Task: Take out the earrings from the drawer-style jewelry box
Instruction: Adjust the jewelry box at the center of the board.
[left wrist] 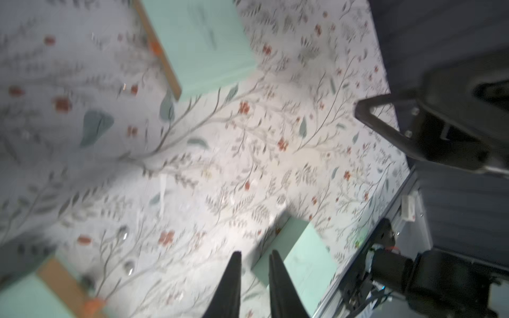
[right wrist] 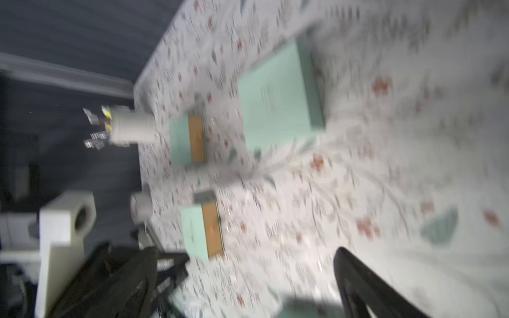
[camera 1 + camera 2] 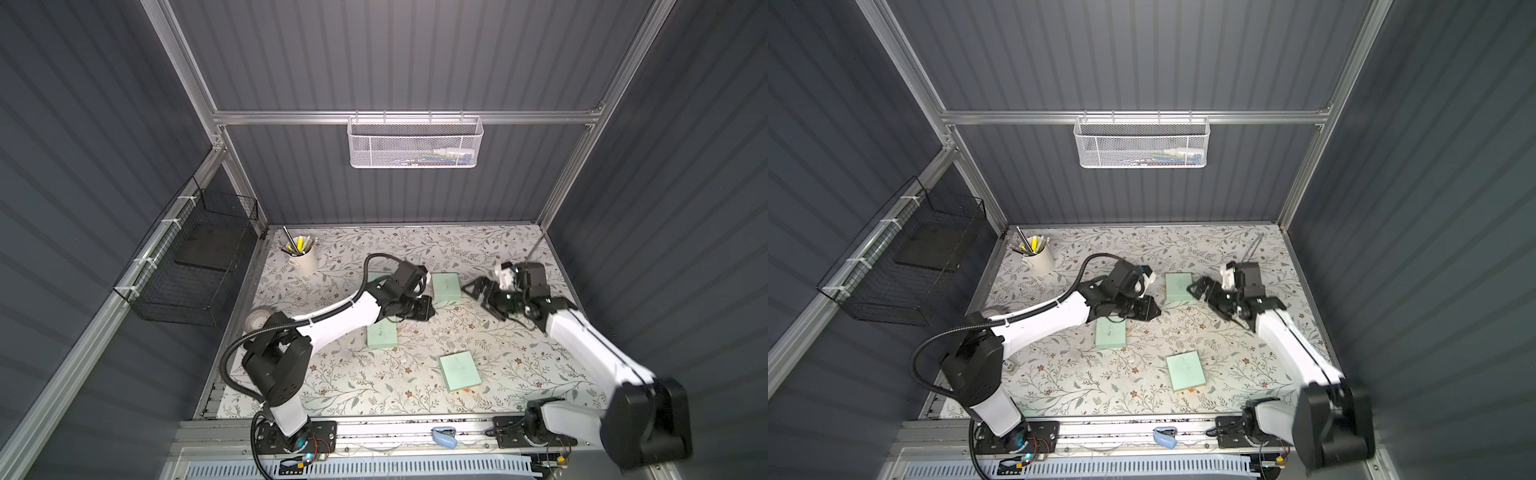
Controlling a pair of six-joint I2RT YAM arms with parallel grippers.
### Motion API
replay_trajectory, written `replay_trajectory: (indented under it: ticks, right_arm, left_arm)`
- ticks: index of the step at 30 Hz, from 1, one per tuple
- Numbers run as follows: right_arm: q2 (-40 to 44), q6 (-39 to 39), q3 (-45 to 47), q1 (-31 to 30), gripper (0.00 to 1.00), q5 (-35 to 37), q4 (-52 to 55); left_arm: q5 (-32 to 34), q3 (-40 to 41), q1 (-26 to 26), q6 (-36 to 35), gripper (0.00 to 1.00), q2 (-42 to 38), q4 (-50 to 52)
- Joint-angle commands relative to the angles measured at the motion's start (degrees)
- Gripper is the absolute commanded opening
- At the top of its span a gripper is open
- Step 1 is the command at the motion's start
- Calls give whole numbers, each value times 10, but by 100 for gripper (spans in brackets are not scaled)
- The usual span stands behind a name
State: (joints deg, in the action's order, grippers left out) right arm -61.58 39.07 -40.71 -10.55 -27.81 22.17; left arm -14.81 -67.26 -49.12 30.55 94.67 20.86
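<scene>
**Between boxes, next drawer pending**

The left fingers (image 1: 234,283) hover over bare worktop (image 1: 248,154), drawn nearly together with a slim gap and nothing visible in it. The right fingers (image 2: 358,283) are spread wide and empty.

Four mint jewelry boxes lie flat. The central box (image 3: 446,286) sits between the two sets of fingers. The front box (image 1: 305,264) lies ahead of the left fingertips. A fourth box (image 3: 376,276) is half hidden under the left arm. The tabbed box (image 1: 24,300) lies beside the left fingers, with its brown drawer end and orange pull tab (image 1: 93,305) turned toward them.

Two shiny specks, probably earrings (image 1: 124,235), lie loose on the worktop beside the left fingers, outside any box. They are too small to tell axis or heading.

This looks like transit. Next, one arm should steady a box while the other draws its tab straight out.
</scene>
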Motion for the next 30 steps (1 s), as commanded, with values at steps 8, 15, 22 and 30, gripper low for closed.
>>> replay_trajectory:
  ticks: [8,15,22,30]
  right_arm:
    - [84,8,81,-79,99,53,50]
    - [62,25,91,-79,99,75,47]
    - [44,44,139,-82,99,28,24]
    - [70,71,183,-86,99,6,5]
  left_arm:
    - [6,128,-62,-17,20,-52,-33]
    - [8,142,-71,-11,21,-58,-44]
    - [-14,138,-101,9,20,-18,-75]
    - [-20,142,-126,33,20,26,-116]
